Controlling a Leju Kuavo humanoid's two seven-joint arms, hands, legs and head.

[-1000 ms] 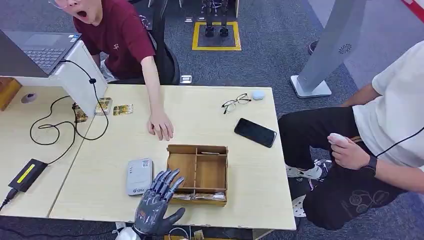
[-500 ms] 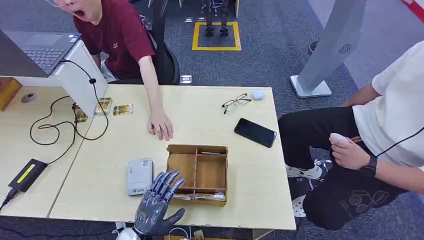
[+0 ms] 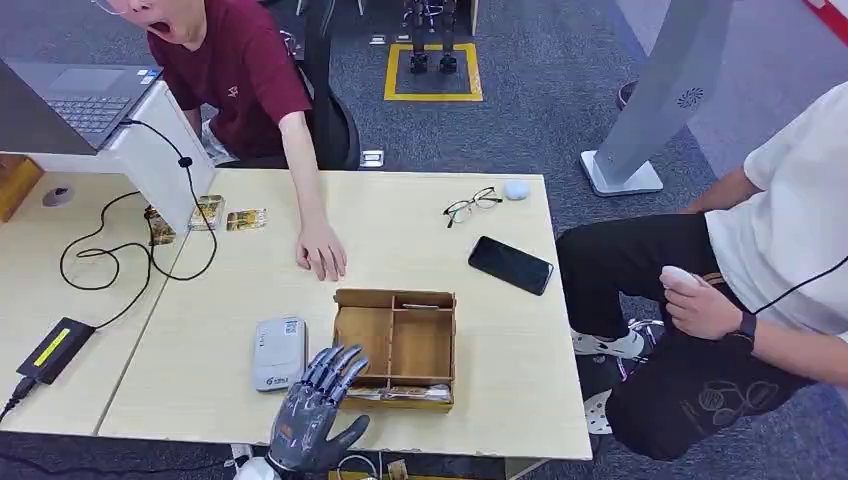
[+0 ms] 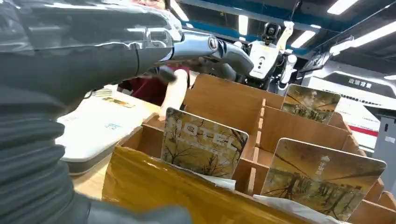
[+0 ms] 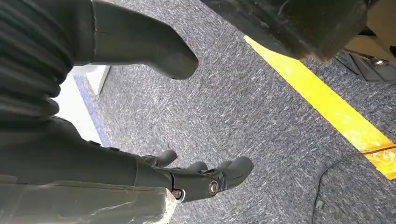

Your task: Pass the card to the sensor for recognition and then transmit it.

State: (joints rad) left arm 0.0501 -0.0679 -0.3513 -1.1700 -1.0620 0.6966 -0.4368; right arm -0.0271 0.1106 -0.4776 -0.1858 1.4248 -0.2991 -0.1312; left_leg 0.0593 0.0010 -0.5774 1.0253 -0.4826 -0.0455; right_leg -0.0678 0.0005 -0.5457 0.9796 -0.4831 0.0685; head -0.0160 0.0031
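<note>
Head view shows the robot's grey left hand (image 3: 312, 405), fingers spread and holding nothing, at the near left corner of the partitioned wooden box (image 3: 397, 346), whose upright tree-printed cards show in the left wrist view.

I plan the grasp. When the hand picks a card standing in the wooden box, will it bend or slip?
The card looks thin, flat and printed, so probably stiff but light. Its glossy face may slip. It stands leaning in the wooden box, so the left hand could tip it.
</note>
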